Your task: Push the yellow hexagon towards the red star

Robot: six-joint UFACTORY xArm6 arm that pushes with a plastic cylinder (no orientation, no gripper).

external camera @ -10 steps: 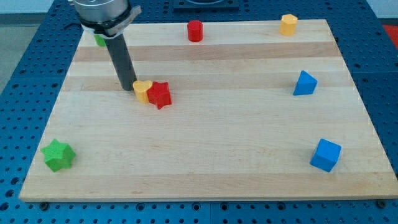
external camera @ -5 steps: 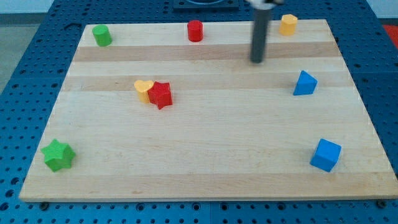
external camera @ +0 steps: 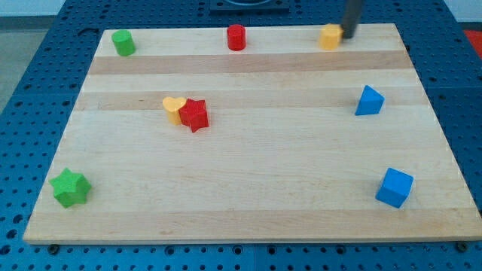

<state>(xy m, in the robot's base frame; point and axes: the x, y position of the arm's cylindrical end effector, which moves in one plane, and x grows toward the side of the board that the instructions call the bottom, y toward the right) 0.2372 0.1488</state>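
Note:
The yellow hexagon (external camera: 329,36) sits near the board's top edge, right of centre. My tip (external camera: 349,35) is at the hexagon's right side, touching it or nearly so; the rod rises out of the view's top. The red star (external camera: 194,114) lies left of the board's middle, with a yellow heart (external camera: 173,108) touching its left side. The hexagon is far to the upper right of the star.
A red cylinder (external camera: 236,37) stands at the top centre, a green cylinder (external camera: 123,43) at the top left. A green star (external camera: 71,187) is at the lower left. A blue triangle (external camera: 369,100) and a blue cube (external camera: 395,187) are on the right. The wooden board (external camera: 248,165) rests on a blue pegboard.
My tip went from beside the yellow heart across the board to the top right. The yellow hexagon has shifted a little to the left along the top edge.

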